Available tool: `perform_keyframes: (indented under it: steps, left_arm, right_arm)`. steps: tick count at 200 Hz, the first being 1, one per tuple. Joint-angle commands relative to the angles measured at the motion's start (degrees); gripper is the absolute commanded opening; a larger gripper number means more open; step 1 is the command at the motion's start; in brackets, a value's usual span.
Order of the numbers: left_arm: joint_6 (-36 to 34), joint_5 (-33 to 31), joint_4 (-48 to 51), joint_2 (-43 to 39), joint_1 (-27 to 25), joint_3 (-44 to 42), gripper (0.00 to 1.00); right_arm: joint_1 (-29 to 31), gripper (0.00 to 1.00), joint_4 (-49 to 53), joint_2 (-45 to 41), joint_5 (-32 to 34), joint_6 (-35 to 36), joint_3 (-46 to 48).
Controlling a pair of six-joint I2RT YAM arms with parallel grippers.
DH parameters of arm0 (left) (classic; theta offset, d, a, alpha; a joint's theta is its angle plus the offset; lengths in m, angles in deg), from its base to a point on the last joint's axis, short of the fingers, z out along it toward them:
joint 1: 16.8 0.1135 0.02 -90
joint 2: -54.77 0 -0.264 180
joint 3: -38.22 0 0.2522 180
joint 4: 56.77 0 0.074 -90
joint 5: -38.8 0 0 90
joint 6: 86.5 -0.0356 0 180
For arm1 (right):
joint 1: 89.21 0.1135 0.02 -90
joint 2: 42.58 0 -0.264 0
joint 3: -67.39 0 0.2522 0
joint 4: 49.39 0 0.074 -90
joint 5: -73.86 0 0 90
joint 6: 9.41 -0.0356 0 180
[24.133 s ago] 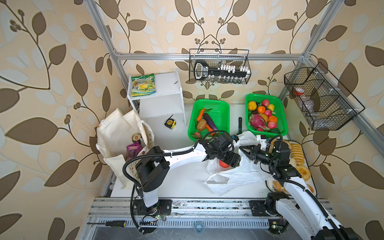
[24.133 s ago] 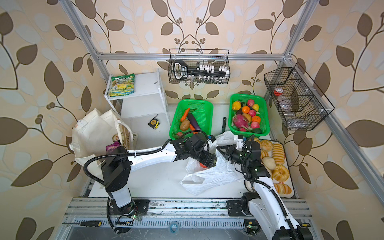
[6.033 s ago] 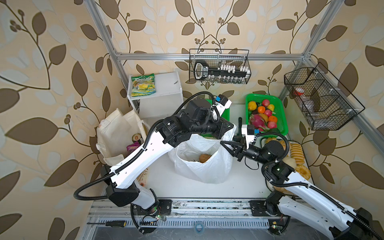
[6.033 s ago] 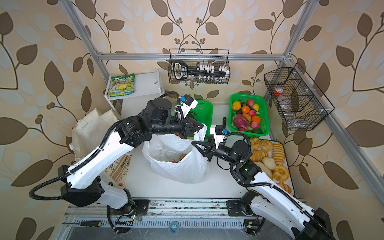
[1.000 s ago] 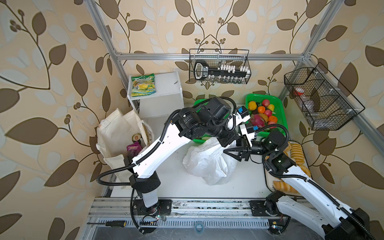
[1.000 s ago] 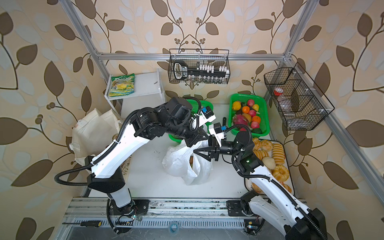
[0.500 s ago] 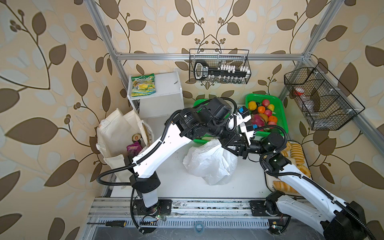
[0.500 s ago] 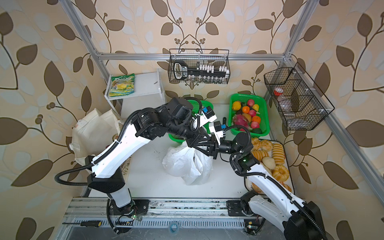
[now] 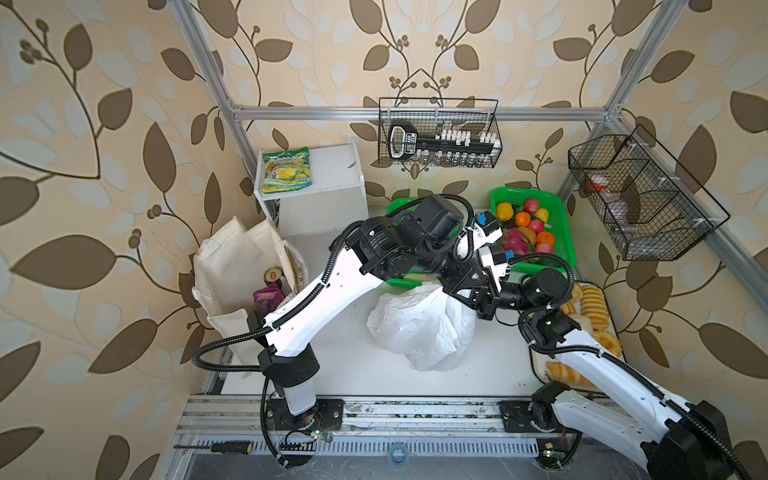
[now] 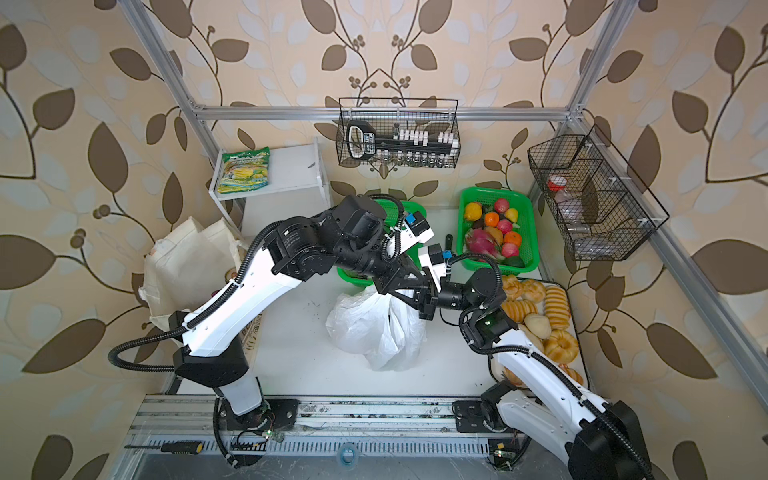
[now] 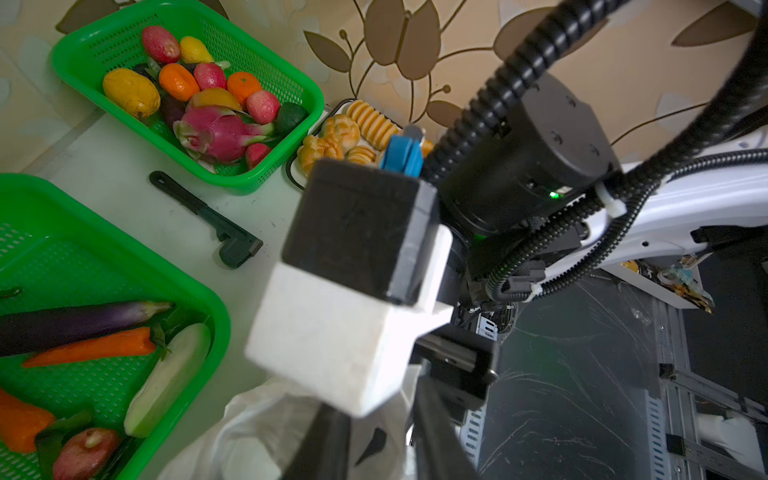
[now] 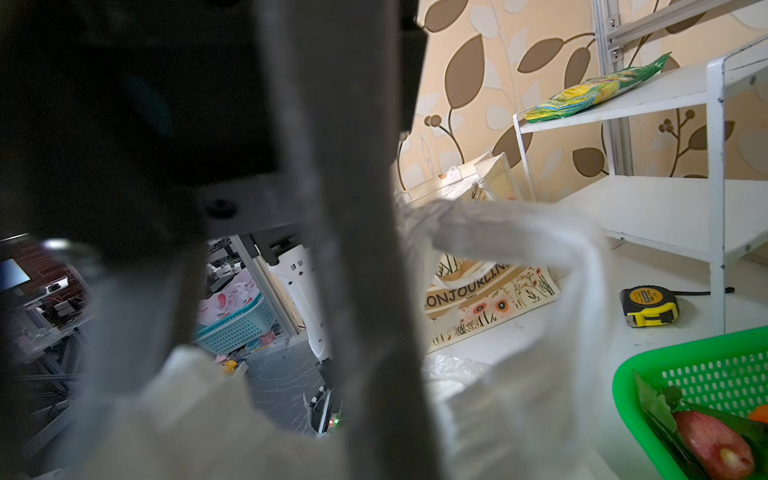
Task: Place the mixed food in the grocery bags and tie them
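The white plastic bag stands bunched on the table, its contents hidden. Both grippers meet at its gathered top. My left gripper comes in from above; in the left wrist view its fingers stand apart with bag plastic between them. My right gripper is shut on the bag's twisted handle, which stretches across the right wrist view. At the left the cream tote stands open, with the purple pouch and the can's top showing inside.
Behind the bag are two green baskets, one of vegetables and one of fruit. A bread tray is at the right. A white shelf holds a yellow-green packet. A tape measure and a black tool lie on the table.
My left gripper's jaws have parted at the bag's top. My right gripper has moved in beside it and closed on the handle. The bag has hardly shifted.
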Motion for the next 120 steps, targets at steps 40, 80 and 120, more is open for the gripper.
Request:
perform_keyframes:
  steps: [40, 80, 120]
  left_arm:
    - [4.01, -6.83, -13.40, -12.67, 0.85, -10.88, 0.76]
    - [14.69, -3.04, -20.98, -18.75, 11.59, -22.38, 0.82]
    - [14.64, 15.44, -18.92, -13.55, 13.57, -20.59, 0.83]
  right_arm:
    - [-0.35, 0.06, -2.18, 0.24, 0.89, -0.37, 1.08]
    - [-0.28, 0.07, -1.89, 0.10, 0.84, -0.07, 0.86]
    - [-0.31, 0.07, -1.05, 0.15, 0.84, 0.21, 0.71]
